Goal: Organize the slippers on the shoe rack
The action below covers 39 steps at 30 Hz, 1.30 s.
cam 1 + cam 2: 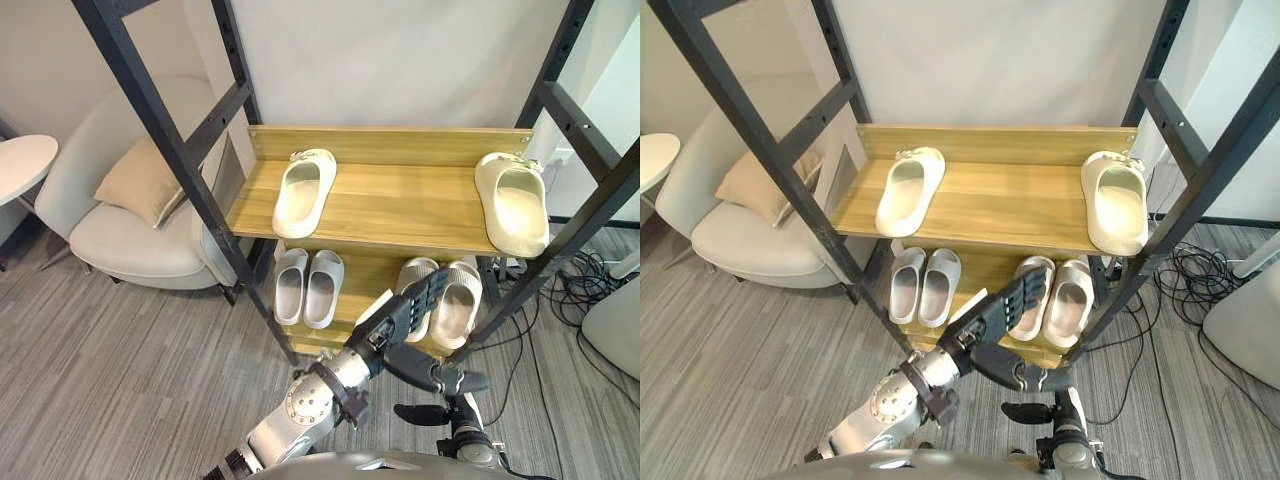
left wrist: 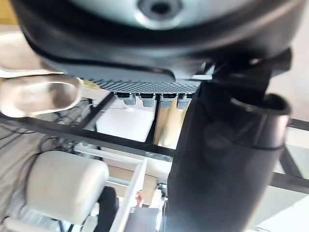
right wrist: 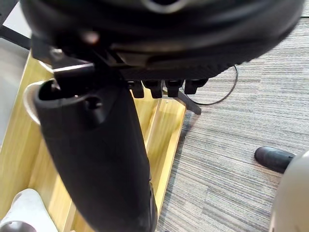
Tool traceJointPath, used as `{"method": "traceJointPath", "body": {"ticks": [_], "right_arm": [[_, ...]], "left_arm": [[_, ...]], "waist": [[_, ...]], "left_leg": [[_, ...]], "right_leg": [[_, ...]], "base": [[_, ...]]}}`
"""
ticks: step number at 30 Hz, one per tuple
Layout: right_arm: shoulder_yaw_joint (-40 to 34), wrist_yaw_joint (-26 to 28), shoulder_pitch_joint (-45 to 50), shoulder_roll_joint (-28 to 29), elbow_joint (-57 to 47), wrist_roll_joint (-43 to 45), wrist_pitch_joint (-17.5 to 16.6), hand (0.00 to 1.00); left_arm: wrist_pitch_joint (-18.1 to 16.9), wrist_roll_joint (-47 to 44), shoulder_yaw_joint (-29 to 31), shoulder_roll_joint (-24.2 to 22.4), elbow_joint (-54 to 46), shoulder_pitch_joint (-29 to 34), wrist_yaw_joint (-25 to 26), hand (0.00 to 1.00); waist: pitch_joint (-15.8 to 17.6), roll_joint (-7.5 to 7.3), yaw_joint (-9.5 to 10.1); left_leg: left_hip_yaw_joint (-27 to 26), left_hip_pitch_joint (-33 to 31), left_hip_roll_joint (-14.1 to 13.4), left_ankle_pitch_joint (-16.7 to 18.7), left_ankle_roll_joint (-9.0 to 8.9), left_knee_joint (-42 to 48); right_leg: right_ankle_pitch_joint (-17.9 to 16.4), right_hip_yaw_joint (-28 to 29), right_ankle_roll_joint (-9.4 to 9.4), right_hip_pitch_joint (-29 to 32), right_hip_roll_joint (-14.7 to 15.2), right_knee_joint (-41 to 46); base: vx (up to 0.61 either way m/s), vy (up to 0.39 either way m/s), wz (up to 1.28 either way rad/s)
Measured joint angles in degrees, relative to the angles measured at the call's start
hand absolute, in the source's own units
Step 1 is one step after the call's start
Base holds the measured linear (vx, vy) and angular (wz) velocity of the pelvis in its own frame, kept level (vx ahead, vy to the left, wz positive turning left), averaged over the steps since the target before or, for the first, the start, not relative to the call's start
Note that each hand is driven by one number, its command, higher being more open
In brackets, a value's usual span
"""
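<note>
On the wooden shoe rack with black metal frame (image 1: 400,205), the lower shelf looks finished: a pair of light grey slippers (image 1: 308,287) and a pair of beige slippers (image 1: 452,300) each stand side by side. On the top shelf the two cream foam slippers (image 1: 305,190) lie well apart, so I think this pair is still to join. The left hand (image 1: 408,312) hovers before the lower shelf with straight fingers, empty. The right hand (image 1: 425,413), low, seems relaxed and empty.
</note>
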<state>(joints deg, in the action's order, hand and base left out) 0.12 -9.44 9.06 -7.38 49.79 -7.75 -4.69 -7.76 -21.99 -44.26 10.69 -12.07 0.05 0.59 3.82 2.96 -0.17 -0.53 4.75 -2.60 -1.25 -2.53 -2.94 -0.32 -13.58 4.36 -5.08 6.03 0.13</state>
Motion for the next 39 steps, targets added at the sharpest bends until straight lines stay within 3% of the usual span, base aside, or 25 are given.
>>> {"method": "traceJointPath", "body": {"ticks": [6, 12, 18, 27, 34, 39], "right_arm": [[1.59, -0.94, -0.87, -0.44, 3.4, 0.0, 0.34, 1.0], [1.77, -0.64, 1.25, -1.27, 0.37, 0.02, 0.6, 1.0], [1.52, 0.18, 5.01, -1.65, -0.05, 0.0, 0.32, 1.0], [1.06, 0.15, 5.46, -1.19, -0.03, 0.0, -0.06, 1.0], [1.03, 0.11, 5.6, -1.04, 0.0, -0.01, -0.42, 1.0], [0.98, 0.1, 5.43, -0.84, 0.02, 0.01, -0.6, 1.0]], "left_arm": [[-3.19, 0.24, 3.67, -1.66, -6.71, -6.5, 5.65, 1.0], [-4.69, 13.22, 13.87, -1.77, -6.84, -14.53, 13.64, 1.0], [-4.34, 31.07, 21.52, 6.22, -1.41, -20.84, 20.15, 1.0], [-1.41, 47.18, 24.04, 15.74, 11.28, -25.54, 21.47, 1.0], [4.46, 57.44, 25.89, 20.63, 20.43, -25.53, 21.5, 1.0], [5.36, 61.48, 27.87, 21.98, 21.16, -25.93, 21.77, 1.0]], "waist": [[-1.4, -0.82, 0.88], [-1.48, -0.97, 0.97], [-1.34, -1.81, -0.05], [-1.11, -2.26, -1.74], [-0.81, -2.43, -2.51], [-0.47, -2.65, -2.78]], "left_leg": [[0.23, -0.03, 0.07, 0.02, 0.0, 0.03], [0.27, -0.01, 0.16, 0.05, 0.0, 0.05], [0.65, 0.0, 0.12, 0.1, -0.08, -0.02], [-0.88, -0.02, 0.17, 0.17, -0.01, -0.59], [-1.52, -0.91, 0.16, 0.19, -0.04, -0.6], [-2.34, -1.18, 0.1, 0.3, -0.17, -0.61]], "right_leg": [[-0.19, -0.06, -0.01, 0.01, 0.04, 0.5], [-0.32, -0.07, -0.03, -0.01, 0.02, 0.56], [-0.56, -0.4, -0.11, 0.0, -0.03, 0.5], [0.11, 1.0, 0.1, 0.73, -0.16, -0.4], [1.45, 1.42, -0.03, 0.97, -0.41, -2.58], [2.12, 2.37, -0.08, 1.36, -0.56, -3.39]], "base": [[0.01, 0.001, 0.01], [0.0, 0.0, 0.0], [0.0, -0.003, 0.03], [0.01, 0.011, -0.09], [0.0, 0.009, -0.04], [-0.01, 0.018, -0.1]]}}
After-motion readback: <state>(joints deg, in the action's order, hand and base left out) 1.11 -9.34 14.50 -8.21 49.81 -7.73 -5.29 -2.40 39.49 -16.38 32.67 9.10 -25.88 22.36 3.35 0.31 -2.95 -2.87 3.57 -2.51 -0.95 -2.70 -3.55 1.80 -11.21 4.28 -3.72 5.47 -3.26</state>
